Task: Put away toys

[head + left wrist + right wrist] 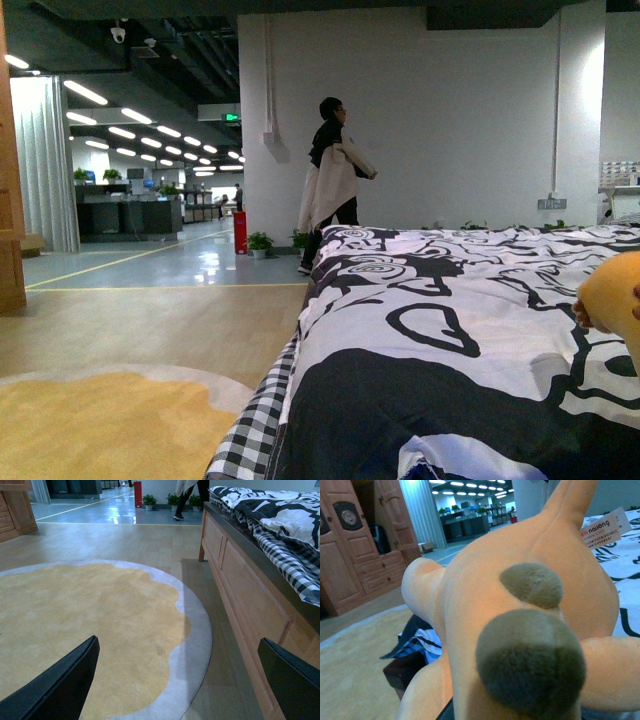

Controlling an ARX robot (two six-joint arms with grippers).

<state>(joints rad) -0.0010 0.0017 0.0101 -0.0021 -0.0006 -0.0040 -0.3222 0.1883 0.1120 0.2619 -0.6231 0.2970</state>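
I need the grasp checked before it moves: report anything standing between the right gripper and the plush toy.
Nothing visible does. The plush toy fills the right wrist view, close up to the camera, with no other thing in front of it. The right gripper's fingers are hidden, so a grasp cannot be confirmed.

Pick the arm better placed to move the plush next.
Right, probably. The plush fills the right wrist view at close range. The left end effector hangs open above the rug, with no toy in its view.
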